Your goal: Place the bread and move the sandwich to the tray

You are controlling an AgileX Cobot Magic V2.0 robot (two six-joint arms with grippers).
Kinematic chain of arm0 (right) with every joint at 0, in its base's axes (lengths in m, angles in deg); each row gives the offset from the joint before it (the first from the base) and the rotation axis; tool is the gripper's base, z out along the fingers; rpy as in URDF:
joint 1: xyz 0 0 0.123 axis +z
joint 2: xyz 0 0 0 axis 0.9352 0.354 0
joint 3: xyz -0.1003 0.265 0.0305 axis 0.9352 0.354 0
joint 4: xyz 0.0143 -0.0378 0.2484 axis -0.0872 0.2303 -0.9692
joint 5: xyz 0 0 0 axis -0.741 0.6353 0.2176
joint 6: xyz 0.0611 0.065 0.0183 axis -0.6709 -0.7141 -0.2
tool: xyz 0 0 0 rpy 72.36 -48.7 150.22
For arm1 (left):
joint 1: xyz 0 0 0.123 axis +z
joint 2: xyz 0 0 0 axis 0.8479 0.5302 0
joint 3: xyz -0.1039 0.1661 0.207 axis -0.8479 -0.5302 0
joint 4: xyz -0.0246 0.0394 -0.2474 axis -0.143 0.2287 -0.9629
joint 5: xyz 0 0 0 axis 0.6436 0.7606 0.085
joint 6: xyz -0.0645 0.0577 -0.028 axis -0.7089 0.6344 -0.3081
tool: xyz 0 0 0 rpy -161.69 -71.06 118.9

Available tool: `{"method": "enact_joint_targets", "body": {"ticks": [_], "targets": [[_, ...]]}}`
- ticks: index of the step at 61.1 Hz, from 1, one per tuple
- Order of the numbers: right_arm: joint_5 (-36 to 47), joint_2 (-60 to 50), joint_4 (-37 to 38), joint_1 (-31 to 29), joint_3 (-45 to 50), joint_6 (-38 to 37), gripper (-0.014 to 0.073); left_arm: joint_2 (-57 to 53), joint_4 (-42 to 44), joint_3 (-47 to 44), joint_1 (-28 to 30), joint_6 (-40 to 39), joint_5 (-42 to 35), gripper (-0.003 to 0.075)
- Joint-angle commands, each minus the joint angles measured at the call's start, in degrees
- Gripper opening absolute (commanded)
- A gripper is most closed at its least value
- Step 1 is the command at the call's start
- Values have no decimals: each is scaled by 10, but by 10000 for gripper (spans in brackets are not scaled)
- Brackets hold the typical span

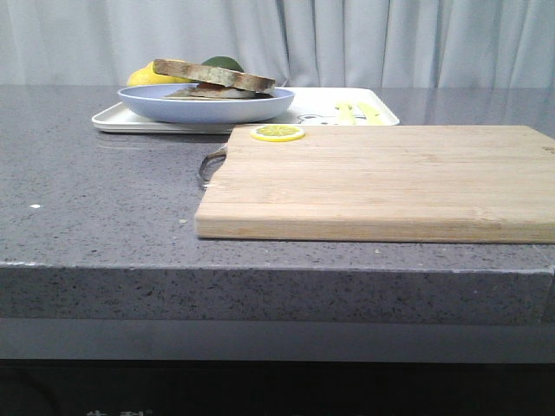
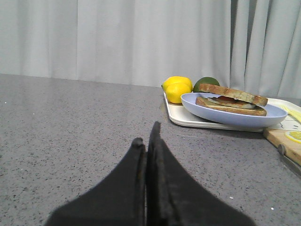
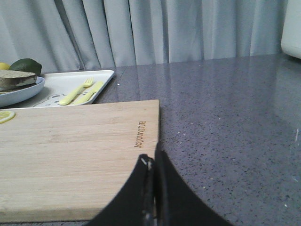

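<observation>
The sandwich [image 1: 217,80], two brown-crusted slices with egg between, lies on the pale blue plate [image 1: 165,106], which stands on the white tray [image 1: 130,120] at the back left. The bread is the top slice [image 2: 233,93] of the stack. The sandwich also shows in the right wrist view [image 3: 16,79]. My left gripper [image 2: 146,136] is shut and empty, low over the grey counter, well short of the tray [image 2: 188,120]. My right gripper [image 3: 151,157] is shut and empty at the near right corner of the cutting board. Neither gripper shows in the front view.
A wooden cutting board [image 1: 381,182] with a metal handle [image 1: 211,165] lies in the middle; a lemon slice [image 1: 277,133] sits on its far left corner. Yellow lemons [image 2: 178,87] and a green fruit [image 2: 204,82] stand behind the plate. Yellow fork and knife [image 3: 82,92] lie on the tray.
</observation>
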Motion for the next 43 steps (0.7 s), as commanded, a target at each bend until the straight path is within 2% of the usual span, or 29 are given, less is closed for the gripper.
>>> {"method": "enact_joint_targets", "body": {"ticks": [1, 43], "targets": [[60, -11, 8, -8, -1, -3, -69, -12, -2, -1, 0, 1, -52, -20], [70, -10, 9, -9, -1, -3, -69, -12, -2, -1, 0, 1, -52, -20]]}}
